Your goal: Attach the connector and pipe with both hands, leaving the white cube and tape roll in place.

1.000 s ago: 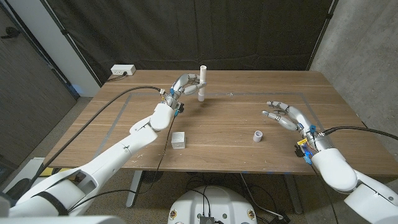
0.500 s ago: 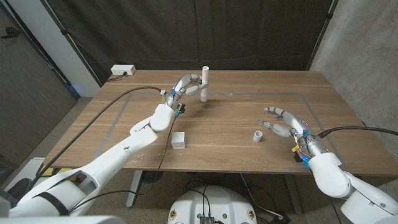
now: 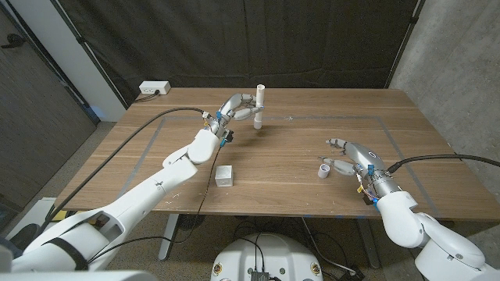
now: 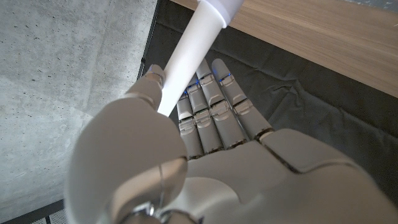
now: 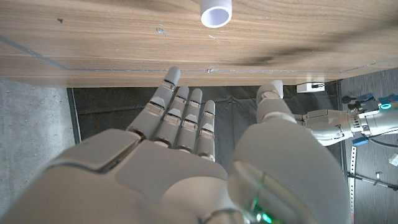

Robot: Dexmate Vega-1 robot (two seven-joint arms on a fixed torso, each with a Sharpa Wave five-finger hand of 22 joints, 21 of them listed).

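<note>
My left hand (image 3: 233, 108) grips a white pipe (image 3: 260, 105) and holds it upright over the far middle of the table. In the left wrist view the pipe (image 4: 186, 53) runs between the thumb and fingers of the left hand (image 4: 211, 155). A short white connector (image 3: 323, 169) stands on the table to the right of centre. My right hand (image 3: 351, 154) hovers open just beside it, fingers spread, holding nothing. In the right wrist view the connector (image 5: 216, 12) sits a little beyond the fingertips of the right hand (image 5: 199, 143). A white cube (image 3: 225, 175) lies near the front edge.
A white power strip (image 3: 154, 88) lies at the table's far left corner. Grey tape lines (image 3: 148, 133) mark a rectangle on the wooden table (image 3: 289, 148). A dark curtain hangs behind the table.
My right hand has moved left and nearer, closing in on the connector. My left hand has carried the pipe slightly to the right.
</note>
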